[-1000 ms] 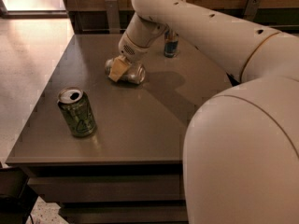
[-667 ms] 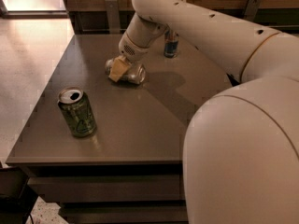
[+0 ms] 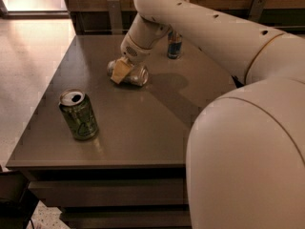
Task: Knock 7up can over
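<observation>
Judged essentially complete: shows 7up can lying sideways on table, touching gripper. Cannot tell grip width. Probably leaves only retraction.

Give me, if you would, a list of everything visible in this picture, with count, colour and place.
7up can: one, pale silvery, far centre of the table, apparently lying on its side.
green can: one, dark green, upright at the table's near left.
blue-and-silver can: one, upright at the far side, partly behind the arm.
table: one, dark grey-brown, fills the middle of the view.
floor: pale, left of the table.
arm: one, white, reaching from the right across the table.
gripper: one, tan-tipped, low over the table at the 7up can.
robot body: white, near right foreground.
</observation>
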`<control>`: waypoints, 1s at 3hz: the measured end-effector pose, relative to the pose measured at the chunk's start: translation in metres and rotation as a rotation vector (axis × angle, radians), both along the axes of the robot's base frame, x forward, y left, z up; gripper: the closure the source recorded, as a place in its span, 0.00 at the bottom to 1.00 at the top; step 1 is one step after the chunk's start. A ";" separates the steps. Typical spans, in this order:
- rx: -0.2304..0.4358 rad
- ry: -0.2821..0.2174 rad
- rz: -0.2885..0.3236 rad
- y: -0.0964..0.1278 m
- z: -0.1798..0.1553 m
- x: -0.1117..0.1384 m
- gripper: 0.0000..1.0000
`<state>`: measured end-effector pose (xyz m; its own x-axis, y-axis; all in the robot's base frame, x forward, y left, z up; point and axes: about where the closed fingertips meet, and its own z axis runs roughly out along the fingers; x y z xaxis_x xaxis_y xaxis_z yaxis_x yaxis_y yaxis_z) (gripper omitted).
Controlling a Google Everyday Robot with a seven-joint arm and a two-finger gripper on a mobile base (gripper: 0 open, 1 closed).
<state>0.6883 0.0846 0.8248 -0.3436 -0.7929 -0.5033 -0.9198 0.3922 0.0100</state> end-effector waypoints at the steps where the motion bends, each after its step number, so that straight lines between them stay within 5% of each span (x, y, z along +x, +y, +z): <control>1: 0.000 0.000 0.000 0.000 0.001 0.000 0.14; 2: -0.001 0.003 0.003 0.001 -0.001 0.000 0.00; 3: -0.001 0.003 0.003 0.002 -0.001 -0.001 0.00</control>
